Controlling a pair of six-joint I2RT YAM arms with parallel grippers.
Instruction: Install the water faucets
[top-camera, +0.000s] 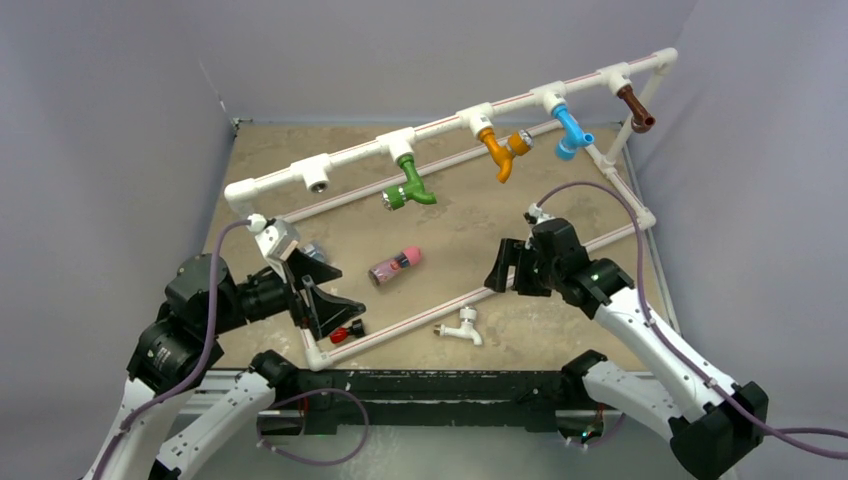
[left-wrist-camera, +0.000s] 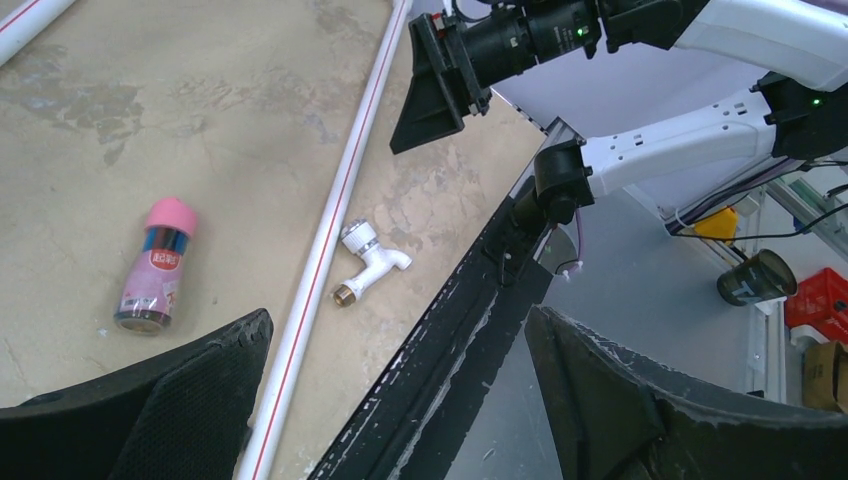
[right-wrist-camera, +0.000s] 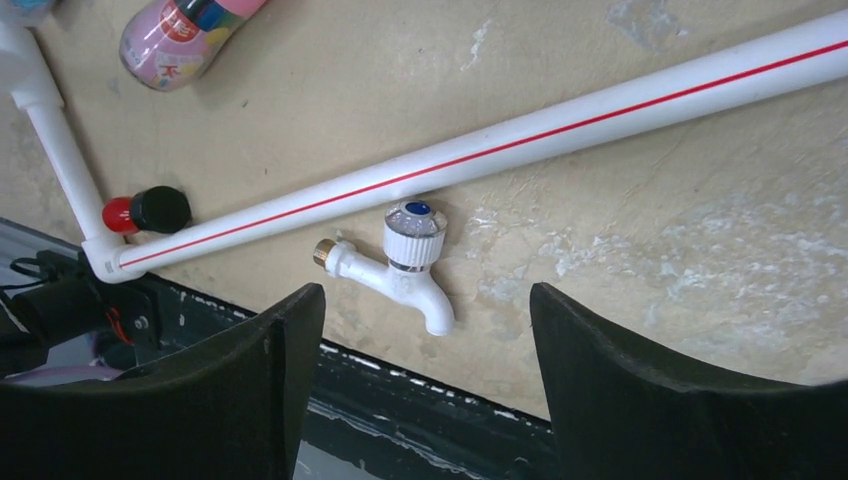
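A white faucet lies on the table just in front of the pipe frame's near rail. It also shows in the left wrist view and the right wrist view. Green, orange, blue and brown faucets hang from the upper pipe's T-fittings. The leftmost T-fitting is empty. My right gripper is open and empty, above the white faucet. My left gripper is open and empty, at the frame's near left corner.
A pink-capped cylinder lies on the table inside the frame. A small red and black object sits by the near left corner fitting. The table's black front edge runs just in front of the white faucet. Grey walls stand on three sides.
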